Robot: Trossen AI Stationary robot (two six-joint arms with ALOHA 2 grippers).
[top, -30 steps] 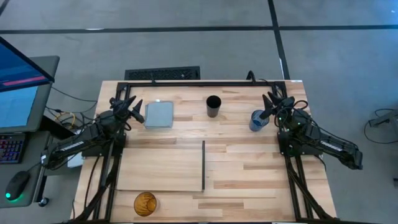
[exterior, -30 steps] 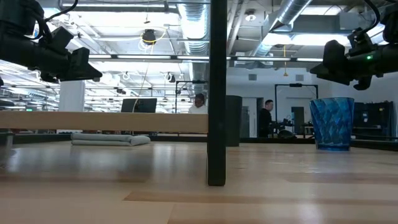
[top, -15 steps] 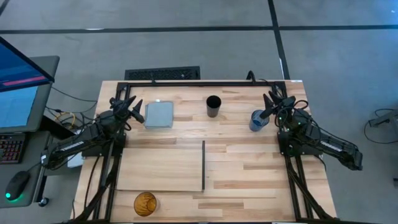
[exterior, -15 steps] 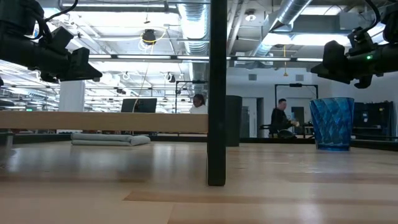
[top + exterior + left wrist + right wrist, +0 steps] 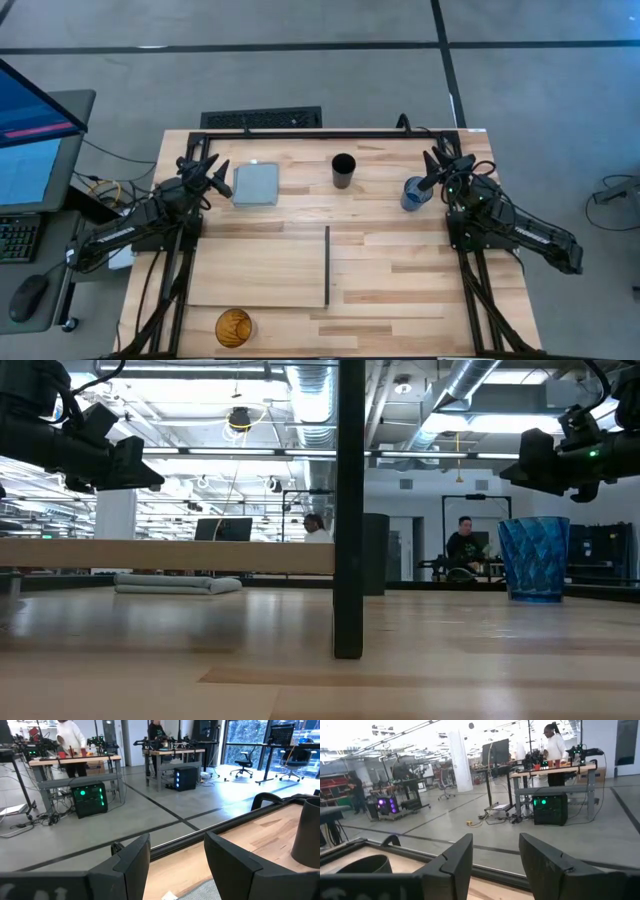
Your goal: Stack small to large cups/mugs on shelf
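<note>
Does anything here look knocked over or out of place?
Nothing looks spilled or broken. The amber cup sits alone at the near edge, far from the black cup and blue cup; the shelf holds none.

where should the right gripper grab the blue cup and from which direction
Probably by the rim, from above: the blue cup stands upright, mouth up, directly beside the open right gripper. One finger inside, one outside the wall. Its sides taper downward, so a side pinch might slip.
</note>
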